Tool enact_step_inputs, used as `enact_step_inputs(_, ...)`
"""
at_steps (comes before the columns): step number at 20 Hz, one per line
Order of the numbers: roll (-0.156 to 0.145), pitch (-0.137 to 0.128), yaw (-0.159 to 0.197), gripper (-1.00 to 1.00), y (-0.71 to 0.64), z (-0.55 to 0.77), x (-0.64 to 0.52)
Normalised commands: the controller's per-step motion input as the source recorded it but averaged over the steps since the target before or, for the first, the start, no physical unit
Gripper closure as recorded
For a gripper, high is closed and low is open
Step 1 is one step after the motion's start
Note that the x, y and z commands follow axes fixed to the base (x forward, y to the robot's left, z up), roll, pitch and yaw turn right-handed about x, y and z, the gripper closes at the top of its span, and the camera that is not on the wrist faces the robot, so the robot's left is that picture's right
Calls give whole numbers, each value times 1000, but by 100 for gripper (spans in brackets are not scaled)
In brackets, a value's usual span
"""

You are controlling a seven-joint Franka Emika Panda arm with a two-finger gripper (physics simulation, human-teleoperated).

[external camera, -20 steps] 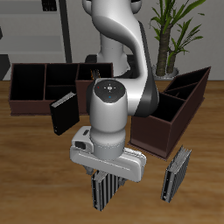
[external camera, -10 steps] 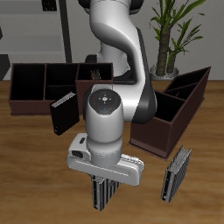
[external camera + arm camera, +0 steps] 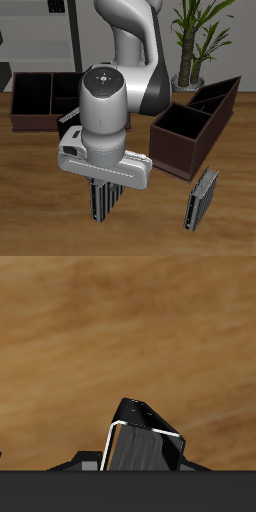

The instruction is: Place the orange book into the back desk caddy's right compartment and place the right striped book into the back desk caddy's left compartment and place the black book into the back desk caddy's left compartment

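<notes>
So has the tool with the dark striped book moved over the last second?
Yes. The tool, shut on the dark striped book, has shifted sideways away from the pale striped book, toward the back desk caddy end of the table.

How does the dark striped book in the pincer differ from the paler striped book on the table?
The dark black-and-grey striped book is held by the pincer; the paler, slimmer grey-white striped book stands free on the wooden table. The dark one looks broader and sits under the arm; the pale one is apart. Both are upright and striped.
</notes>
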Motion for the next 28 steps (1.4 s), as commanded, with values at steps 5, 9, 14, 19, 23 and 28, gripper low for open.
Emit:
enact_step_inputs(5, -1, -110, 109, 100, -683, 1241, -603)
enact_step_inputs(9, 23, -64, 111, 100, -653, 766, -517)
enact_step_inputs(14, 70, -50, 97, 100, -711, 663, -579)
enact_step_inputs(19, 59, -62, 72, 100, -816, 450, -665)
enact_step_inputs(23, 14, -20, 42, 100, -634, 101, -499)
enact_step_inputs(28, 76, -45, 49, 100, -439, 76, -591)
